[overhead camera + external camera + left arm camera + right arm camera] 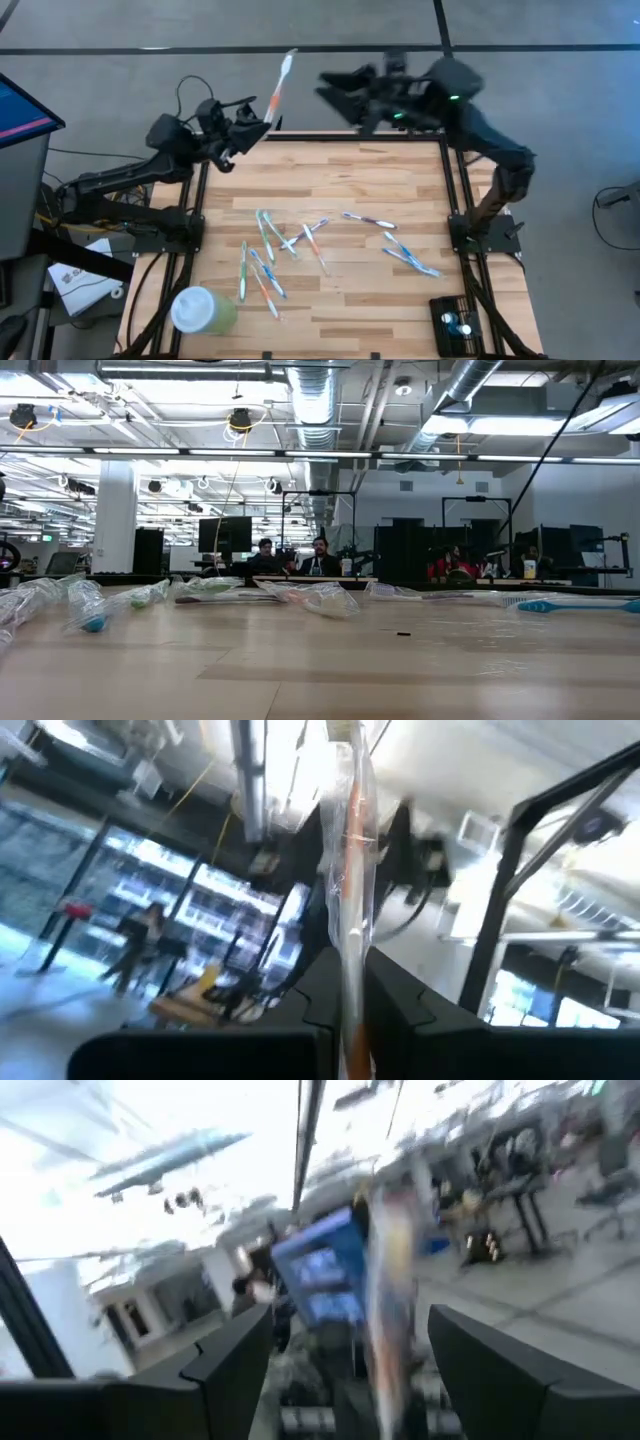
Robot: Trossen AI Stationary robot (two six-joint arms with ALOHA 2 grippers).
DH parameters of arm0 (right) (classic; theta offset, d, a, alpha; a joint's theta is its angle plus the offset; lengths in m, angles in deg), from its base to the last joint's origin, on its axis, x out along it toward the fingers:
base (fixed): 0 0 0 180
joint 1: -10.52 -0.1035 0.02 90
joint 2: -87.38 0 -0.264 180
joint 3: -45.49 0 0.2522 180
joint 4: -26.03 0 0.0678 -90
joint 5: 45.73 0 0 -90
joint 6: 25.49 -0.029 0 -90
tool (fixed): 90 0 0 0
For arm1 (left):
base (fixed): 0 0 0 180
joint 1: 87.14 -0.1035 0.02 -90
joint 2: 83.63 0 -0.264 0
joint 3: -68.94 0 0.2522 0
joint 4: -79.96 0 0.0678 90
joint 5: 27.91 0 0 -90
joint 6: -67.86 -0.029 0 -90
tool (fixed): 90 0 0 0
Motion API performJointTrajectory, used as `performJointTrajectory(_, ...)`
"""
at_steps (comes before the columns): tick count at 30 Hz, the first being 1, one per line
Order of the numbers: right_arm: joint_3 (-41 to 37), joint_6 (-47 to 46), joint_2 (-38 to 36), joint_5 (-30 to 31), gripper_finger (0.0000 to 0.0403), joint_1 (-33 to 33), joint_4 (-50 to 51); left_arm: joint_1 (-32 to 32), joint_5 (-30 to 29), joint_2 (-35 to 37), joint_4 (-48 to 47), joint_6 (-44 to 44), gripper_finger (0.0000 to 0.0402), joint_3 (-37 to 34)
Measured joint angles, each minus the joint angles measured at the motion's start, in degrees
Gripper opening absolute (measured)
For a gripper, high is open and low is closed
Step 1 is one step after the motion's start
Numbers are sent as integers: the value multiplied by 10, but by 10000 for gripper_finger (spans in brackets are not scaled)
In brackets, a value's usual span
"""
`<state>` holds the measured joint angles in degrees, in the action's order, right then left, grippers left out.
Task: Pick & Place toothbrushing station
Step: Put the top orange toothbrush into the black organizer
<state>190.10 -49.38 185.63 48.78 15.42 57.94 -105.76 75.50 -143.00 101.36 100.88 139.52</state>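
Observation:
The black slotted holder (pixel 455 322) stands at the table's near right corner. My left gripper (pixel 250 125) is over the table's far left edge, shut on an orange-and-white toothbrush in a clear wrapper (pixel 278 85), which also shows in the left wrist view (pixel 350 890). My right gripper (pixel 335 90) is beyond the far edge, open and empty, pointing toward that toothbrush. The toothbrush shows blurred ahead of its spread fingers (pixel 390 1310). Several wrapped toothbrushes (pixel 290 245) lie flat on the table. My left gripper pinches the wrapped toothbrush near its lower end (pixel 350 1005) between its two fingers. The toothbrush runs along the fingers and sticks out past them, slanting up and away from the table's far edge. It is lifted clear of the table, its brush end (pixel 290 58) free.
A pale green cup with a white lid (pixel 200 310) lies at the near left corner. More wrapped toothbrushes (pixel 405 255) lie right of centre and show along the table in the low view (pixel 300 598). People sit in the room beyond (pixel 290 558).

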Motion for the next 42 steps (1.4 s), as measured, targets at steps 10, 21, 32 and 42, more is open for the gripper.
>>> performJointTrajectory(10,0,-42,39,-20,260,-1,1,56,-14,0,-2,-15,14,0)
performJointTrajectory(21,1,-47,39,-60,260,0,15,67,-19,-13,-5,-16,14,0)
performJointTrajectory(32,1,-47,39,-60,260,0,15,67,-18,-16,-4,-15,14,0)
performJointTrajectory(42,1,-47,39,-60,260,0,15,67,-26,-19,-2,-12,14,0)
